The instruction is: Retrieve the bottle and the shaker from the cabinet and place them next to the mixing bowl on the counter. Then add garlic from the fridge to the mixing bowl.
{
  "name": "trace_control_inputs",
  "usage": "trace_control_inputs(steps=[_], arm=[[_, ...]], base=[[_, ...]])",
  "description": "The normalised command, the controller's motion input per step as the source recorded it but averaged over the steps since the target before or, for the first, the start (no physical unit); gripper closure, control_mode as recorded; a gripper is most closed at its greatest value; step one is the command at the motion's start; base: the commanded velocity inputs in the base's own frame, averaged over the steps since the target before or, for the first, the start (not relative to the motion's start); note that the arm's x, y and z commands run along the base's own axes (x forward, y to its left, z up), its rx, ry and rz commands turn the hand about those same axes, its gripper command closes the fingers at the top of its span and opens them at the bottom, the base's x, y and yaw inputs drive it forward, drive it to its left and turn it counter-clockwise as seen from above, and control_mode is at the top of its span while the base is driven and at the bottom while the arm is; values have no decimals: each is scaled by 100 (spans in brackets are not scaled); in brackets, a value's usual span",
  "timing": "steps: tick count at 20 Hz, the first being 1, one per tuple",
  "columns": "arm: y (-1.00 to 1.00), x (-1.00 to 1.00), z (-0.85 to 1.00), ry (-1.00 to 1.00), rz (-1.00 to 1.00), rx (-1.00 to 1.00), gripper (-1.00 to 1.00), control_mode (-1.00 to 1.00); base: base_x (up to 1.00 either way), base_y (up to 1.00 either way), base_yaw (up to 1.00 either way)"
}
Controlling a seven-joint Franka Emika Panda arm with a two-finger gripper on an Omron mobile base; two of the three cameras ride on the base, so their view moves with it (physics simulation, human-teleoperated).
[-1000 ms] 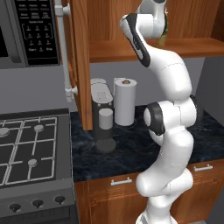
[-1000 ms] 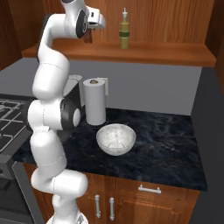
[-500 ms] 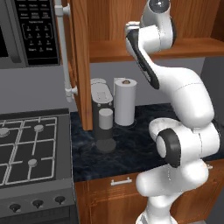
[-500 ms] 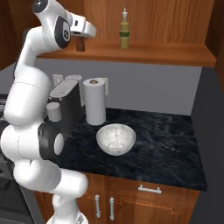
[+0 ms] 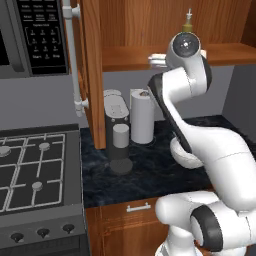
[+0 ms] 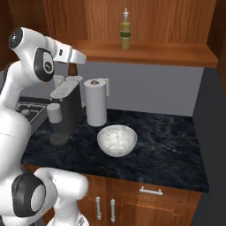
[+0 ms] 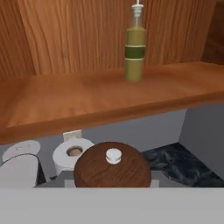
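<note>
Left base view has the white arm folded up high, its wrist level with the wooden cabinet shelf (image 5: 125, 52), a pose that seems chosen to bring the hand in line with the shelf's front lip. The tall greenish glass bottle (image 5: 188, 20) peeks above the arm's top joint, standing on that shelf. Below, on the dark marbled counter (image 5: 145, 172), a white paper towel roll (image 5: 142, 116) stands just beside a grey coffee machine (image 5: 116, 125), and the open cabinet door (image 5: 92, 70) hangs at the left, closing off that side. Right base view shows the pincer (image 6: 73, 59) at the shelf's left end, with a brown object, probably the shaker, partly hidden behind it; the bottle (image 6: 126, 32) stands upright well to the right, and the bare shelf between offers open room for a sideways reach. The white marbled mixing bowl (image 6: 117, 140) sits on the counter near the towel roll, with free dark surface to its right for setting things down. Hand view looks along the shelf: a round brown wooden shaker top with a white knob (image 7: 112, 168) sits at the bottom, right by the fingers, and the bottle (image 7: 134, 46) stands beyond. Whether the pincer is spread or clenched cannot be told from these pictures.
</note>
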Motion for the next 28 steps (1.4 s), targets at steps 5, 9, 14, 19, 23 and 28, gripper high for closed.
trace_control_inputs(steps=[5,9,14,19,23,28], arm=[[0,-100,-70,-6,-1,-6,100,-100],[4,-100,-100,0,0,-18,100,-100],[0,-41,-100,-6,0,-14,100,-100],[0,0,-75,-14,-2,-11,100,-100],[0,-2,-32,-2,-7,8,100,-100],[-3,18,-81,0,-28,29,100,-100]], base=[[0,0,0],[0,0,0],[0,0,0],[0,0,0],[0,0,0],[0,0,0]])
